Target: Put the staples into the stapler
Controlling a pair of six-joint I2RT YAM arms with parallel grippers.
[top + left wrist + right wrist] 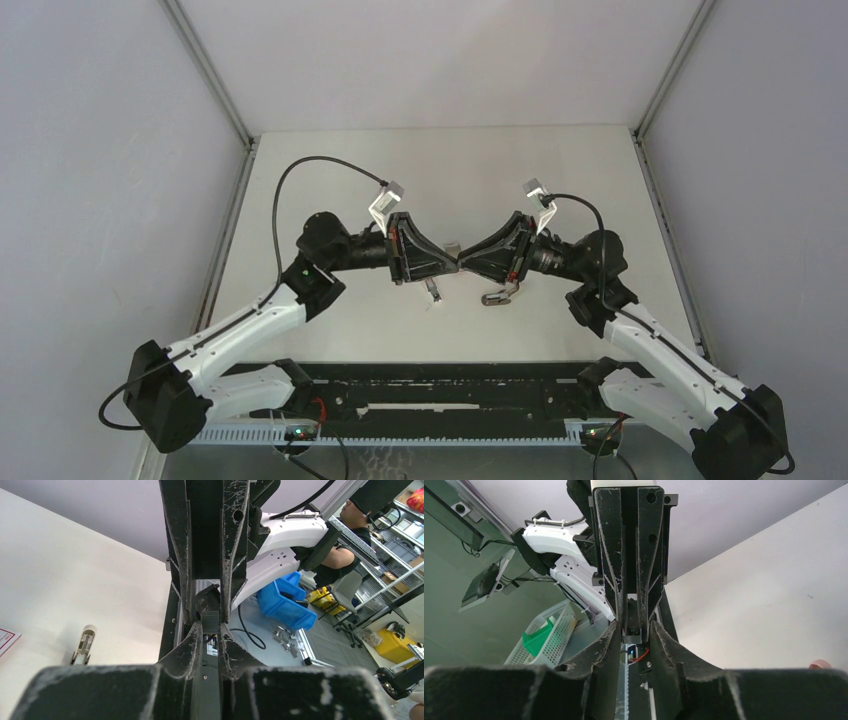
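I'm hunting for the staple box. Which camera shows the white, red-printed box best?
The left wrist view: a corner of the box peeks in at its left edge, lying on the table. The top and right wrist views don't show it.

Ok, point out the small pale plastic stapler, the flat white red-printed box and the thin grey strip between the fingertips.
small pale plastic stapler [84,645]: left wrist view, on its upper body.
flat white red-printed box [6,640]: left wrist view, its visible corner.
thin grey strip [210,621]: left wrist view, its flat face.
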